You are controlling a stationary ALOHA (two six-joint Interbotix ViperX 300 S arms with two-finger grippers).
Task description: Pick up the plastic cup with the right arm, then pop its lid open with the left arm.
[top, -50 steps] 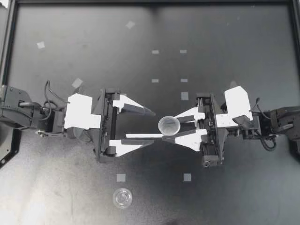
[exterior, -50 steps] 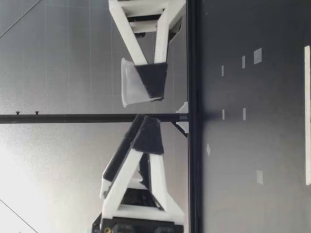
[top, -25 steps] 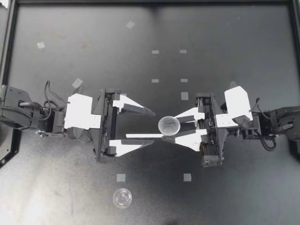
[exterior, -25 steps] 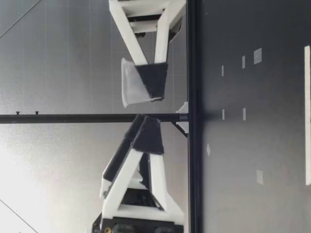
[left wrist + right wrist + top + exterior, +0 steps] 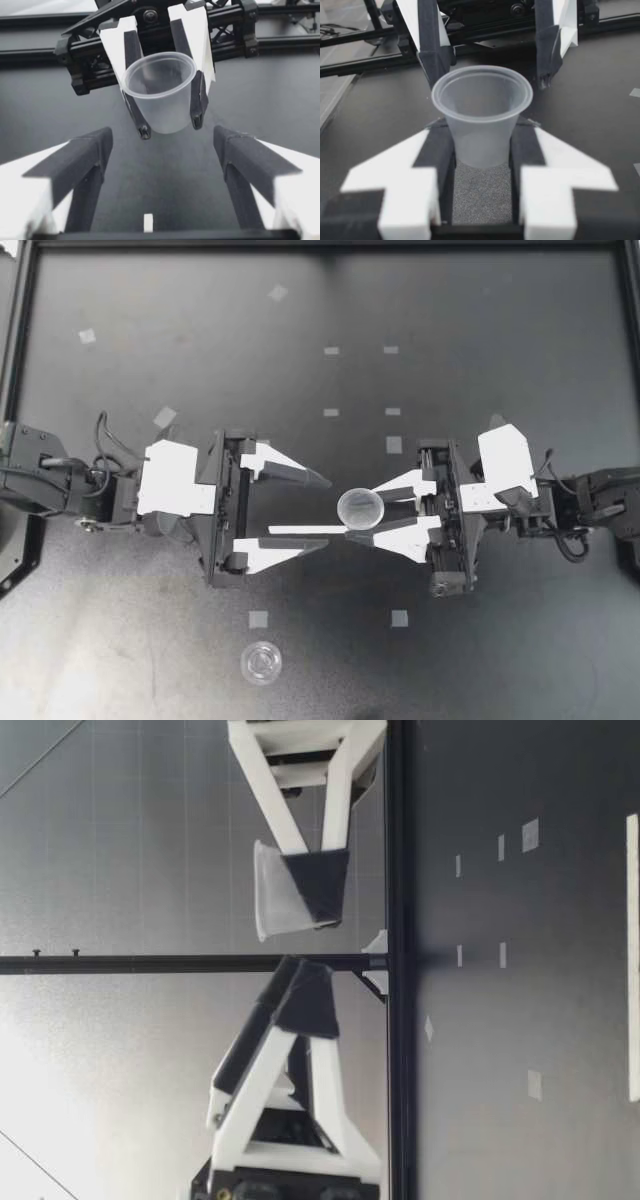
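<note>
1. While up off the table (image 5: 450,320), held upright just right of mid-frame: clear cup (image 5: 359,507), pinched low on its wall by right gripper (image 5: 363,514).
2. Left of it, spread wide and holding nothing: left gripper (image 5: 329,510).
3. Could slip or buckle — thin wall, small hold, left fingertips close enough to bump it.

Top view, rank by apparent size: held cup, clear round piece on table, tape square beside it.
Largest: cup and clear round piece, alike; cup hangs nearer the camera, so unranked.
Smallest: tape square.
</note>
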